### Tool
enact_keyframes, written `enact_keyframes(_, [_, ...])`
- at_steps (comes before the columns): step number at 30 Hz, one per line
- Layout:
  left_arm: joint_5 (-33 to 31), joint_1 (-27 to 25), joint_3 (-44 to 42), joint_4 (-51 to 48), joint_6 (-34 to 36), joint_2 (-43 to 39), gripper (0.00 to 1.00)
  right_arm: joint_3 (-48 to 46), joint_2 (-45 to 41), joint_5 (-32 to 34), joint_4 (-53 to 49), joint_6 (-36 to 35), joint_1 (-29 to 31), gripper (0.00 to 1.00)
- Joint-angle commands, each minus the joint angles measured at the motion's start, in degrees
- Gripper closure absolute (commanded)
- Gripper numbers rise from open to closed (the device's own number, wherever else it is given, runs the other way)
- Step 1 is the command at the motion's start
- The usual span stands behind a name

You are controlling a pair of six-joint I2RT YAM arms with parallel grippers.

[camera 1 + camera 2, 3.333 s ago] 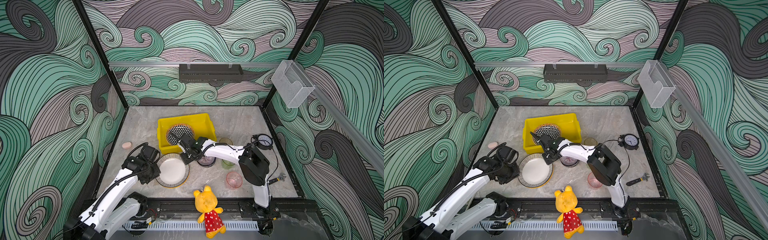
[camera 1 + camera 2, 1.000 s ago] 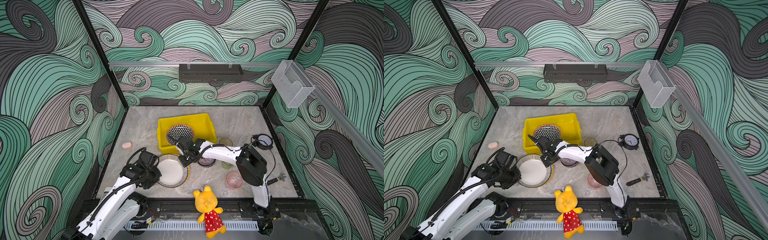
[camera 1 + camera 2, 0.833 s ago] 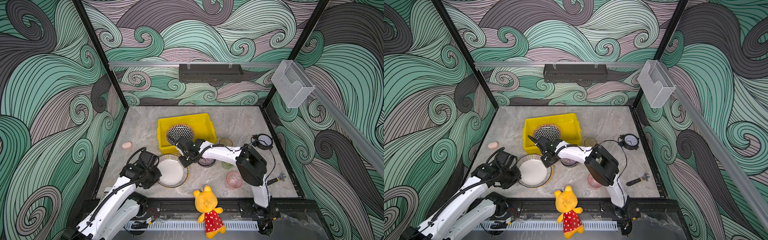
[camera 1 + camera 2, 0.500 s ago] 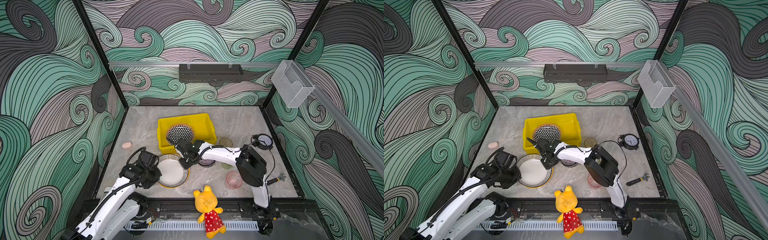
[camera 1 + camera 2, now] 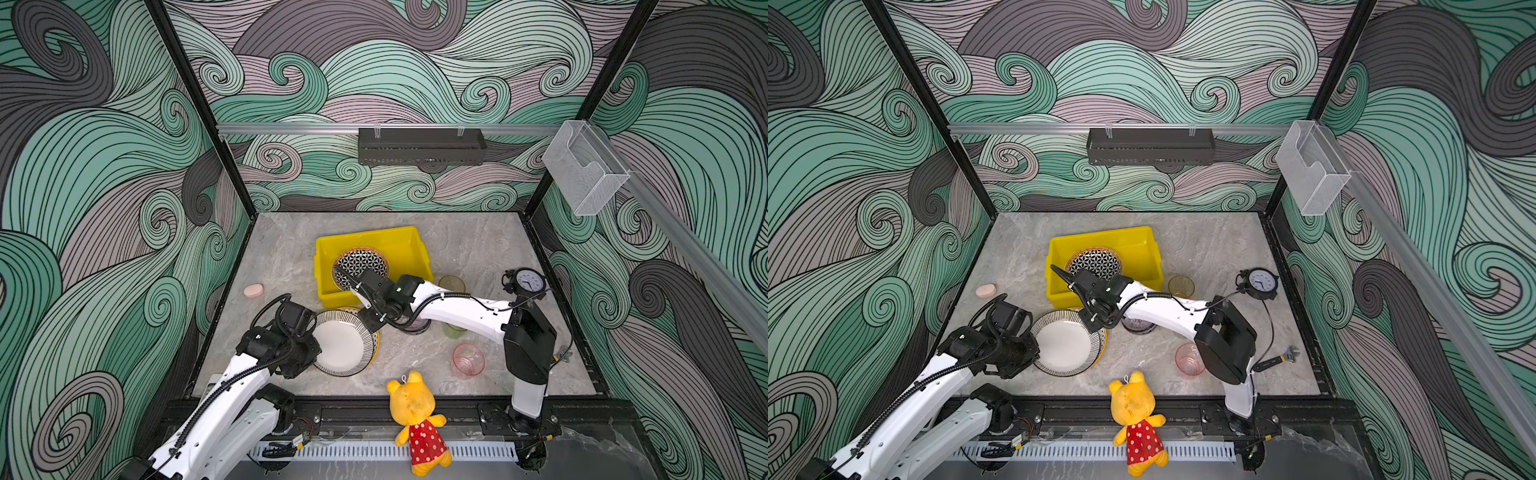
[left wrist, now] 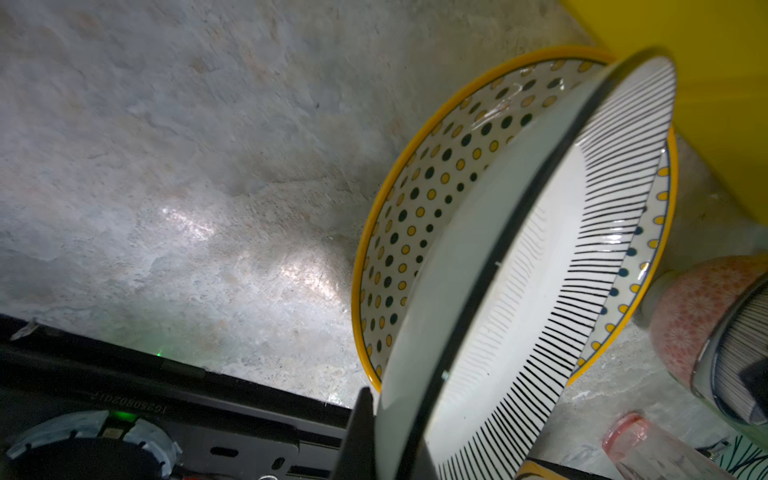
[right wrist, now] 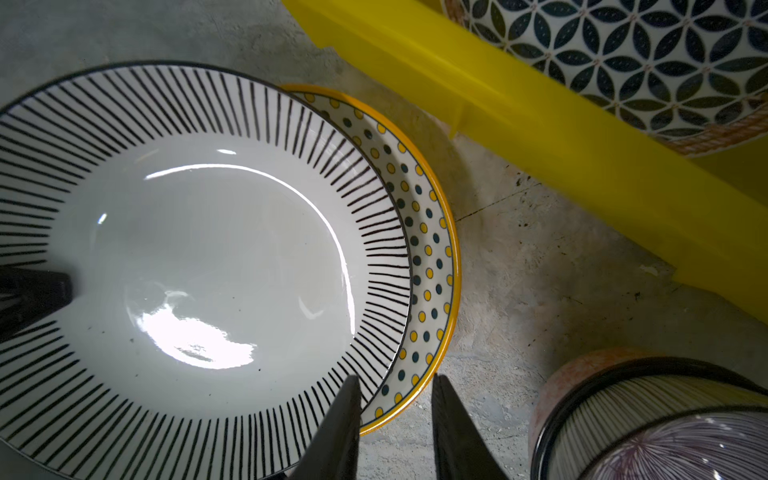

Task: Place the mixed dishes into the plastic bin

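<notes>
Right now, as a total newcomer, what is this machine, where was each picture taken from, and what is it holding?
Two white robot arms stand at a grey tabletop, each ending in a two-fingered gripper. The two wide pictures come from one camera head above; the two close-ups come from cameras on the arms' wrists. The left gripper is shut on the rim of the striped plate, which sits tilted over the dotted plate. The right gripper is open above those plates' edges, gripping nothing. The yellow bin holds a geometric plate. Nested bowls, a pink cup and an amber cup lie nearby; a plush bear sits at the front.
</notes>
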Motion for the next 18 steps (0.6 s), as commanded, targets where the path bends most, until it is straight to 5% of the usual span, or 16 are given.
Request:
enact_keyframes(1, [-1.8, -0.6, 2.9, -4.0, 1.4, -0.1, 1.0, -0.7, -2.8, 3.2, -0.3, -0.2, 0.2, 0.67])
enact_keyframes(18, [-3.6, -0.6, 9.9, -7.7, 6.5, -0.2, 1.0, -7.8, -12.8, 7.3, 2.9, 0.1, 0.3, 0.64])
